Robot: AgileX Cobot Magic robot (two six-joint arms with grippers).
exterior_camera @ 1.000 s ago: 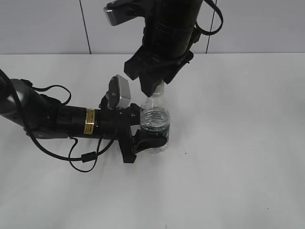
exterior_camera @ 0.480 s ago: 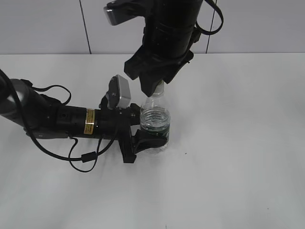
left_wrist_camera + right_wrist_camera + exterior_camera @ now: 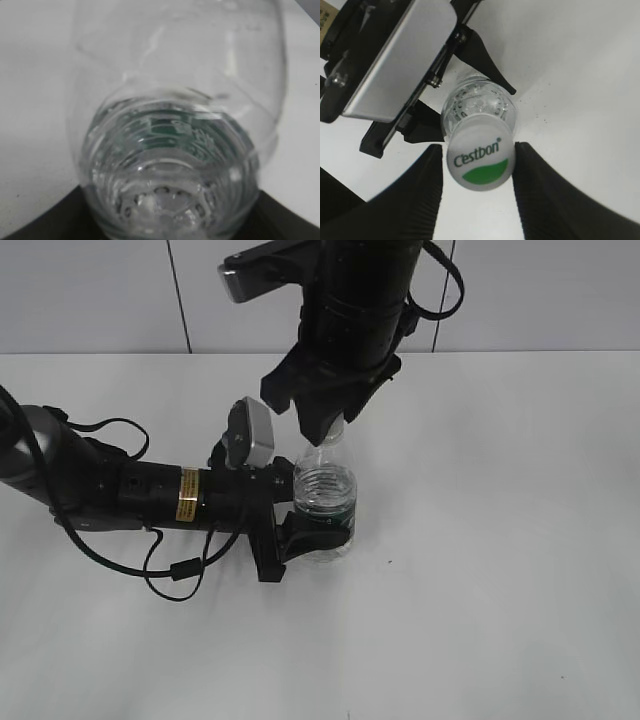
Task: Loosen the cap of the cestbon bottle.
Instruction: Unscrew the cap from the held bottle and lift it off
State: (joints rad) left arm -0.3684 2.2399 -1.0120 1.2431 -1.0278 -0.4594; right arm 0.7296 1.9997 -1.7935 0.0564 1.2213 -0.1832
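The clear cestbon bottle stands upright on the white table, its dark green label band partly covered. My left gripper reaches in from the left and is shut on the bottle's lower body. The left wrist view is filled by the bottle, with dark jaw edges at the bottom corners. My right gripper hangs straight down over the neck. In the right wrist view its two black fingers sit on either side of the white and green cap, not yet closed on it. The cap is on the bottle.
The left arm with its cables lies along the table at the left. The left wrist's silver camera housing sits close beside the bottle's neck. A grey panelled wall stands behind the white table.
The right wrist has turned a little about the bottle's axis and sits slightly lower. The bottle and left arm have stayed in place.
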